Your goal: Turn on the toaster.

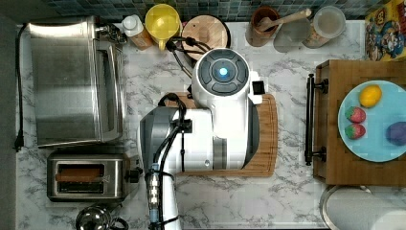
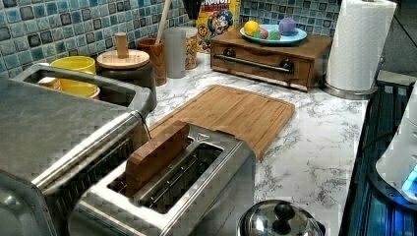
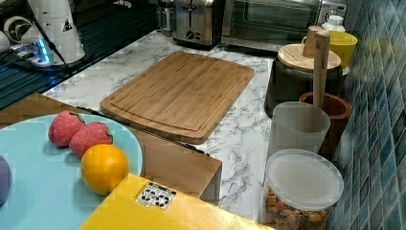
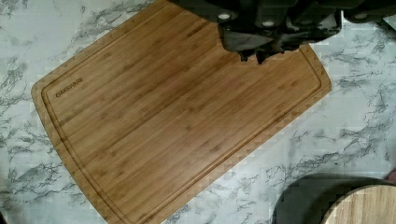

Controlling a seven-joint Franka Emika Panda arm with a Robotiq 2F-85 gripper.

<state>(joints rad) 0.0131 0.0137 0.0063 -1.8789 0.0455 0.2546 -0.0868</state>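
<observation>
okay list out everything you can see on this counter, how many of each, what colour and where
toaster: 1, steel, top view's lower left, brown slice in a slot
toaster oven: 1, steel, above it
cutting board: 1, bamboo, centre
yellow jug: 1, by the tiles
wooden-lidded pot: 1, dark
utensil cup: 1, brown
plate: 1, light blue, holding fruit
paper towel roll: 1, white
pot lid: 1, steel
gripper: 1, black, above the board

"OAKSWARE" is branded near one corner of the bamboo cutting board point(image 4: 177, 116); "CRUNCH" tops the cereal box point(image 2: 216, 22) against the tiled wall.
</observation>
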